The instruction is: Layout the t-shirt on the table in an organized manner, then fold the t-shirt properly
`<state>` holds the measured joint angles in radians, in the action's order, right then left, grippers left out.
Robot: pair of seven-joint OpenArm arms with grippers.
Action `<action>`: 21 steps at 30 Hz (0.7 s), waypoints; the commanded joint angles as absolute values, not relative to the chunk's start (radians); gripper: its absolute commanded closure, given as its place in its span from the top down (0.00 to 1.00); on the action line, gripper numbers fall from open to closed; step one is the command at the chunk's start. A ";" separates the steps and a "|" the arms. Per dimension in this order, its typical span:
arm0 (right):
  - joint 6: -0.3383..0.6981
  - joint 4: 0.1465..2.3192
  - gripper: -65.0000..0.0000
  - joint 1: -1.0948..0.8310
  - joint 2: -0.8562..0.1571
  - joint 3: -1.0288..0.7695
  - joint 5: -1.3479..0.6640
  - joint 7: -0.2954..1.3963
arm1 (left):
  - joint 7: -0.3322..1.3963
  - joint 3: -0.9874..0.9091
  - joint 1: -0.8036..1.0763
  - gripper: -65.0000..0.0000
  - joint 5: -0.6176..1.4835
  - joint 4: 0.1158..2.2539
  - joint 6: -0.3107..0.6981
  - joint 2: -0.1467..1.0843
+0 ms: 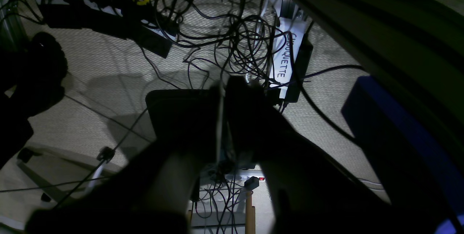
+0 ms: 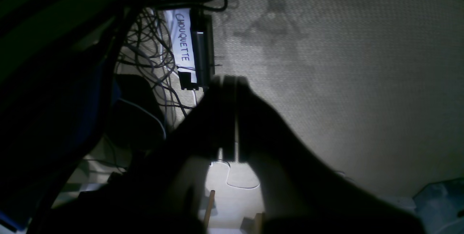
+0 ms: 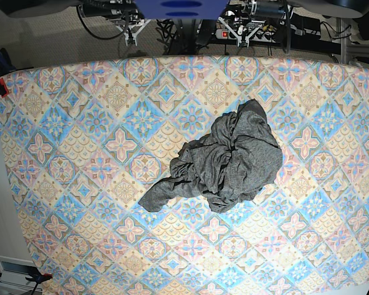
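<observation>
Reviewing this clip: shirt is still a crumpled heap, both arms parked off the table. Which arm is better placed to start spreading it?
Probably the left. The t-shirt lies bunched right of centre on the table in the base view, which is the left arm's side. Both grippers, left and right, are shut above the floor.

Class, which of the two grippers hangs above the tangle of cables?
The left gripper, above the cable tangle; the right gripper has mostly bare carpet below.
</observation>
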<state>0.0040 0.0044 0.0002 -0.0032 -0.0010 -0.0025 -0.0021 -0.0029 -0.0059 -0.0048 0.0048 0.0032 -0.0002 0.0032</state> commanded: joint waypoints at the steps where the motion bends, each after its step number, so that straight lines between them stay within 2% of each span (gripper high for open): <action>1: 0.005 0.001 0.00 0.002 -0.007 -0.004 -0.001 0.001 | -0.004 -0.007 0.001 0.10 0.007 0.000 -0.001 0.005; 7: 0.002 0.001 0.00 -0.004 -0.007 -0.005 -0.002 -0.010 | -0.007 -0.007 0.021 0.10 0.007 0.001 -0.001 0.007; 10: 0.001 0.000 0.00 -0.007 -0.012 -0.005 -0.004 -0.101 | -0.019 -0.007 0.024 0.10 0.007 0.001 -0.001 0.007; 21: 0.001 0.000 0.00 -0.093 -0.015 -0.005 -0.004 -0.242 | -0.209 -0.002 0.096 0.10 0.001 0.001 -0.001 0.024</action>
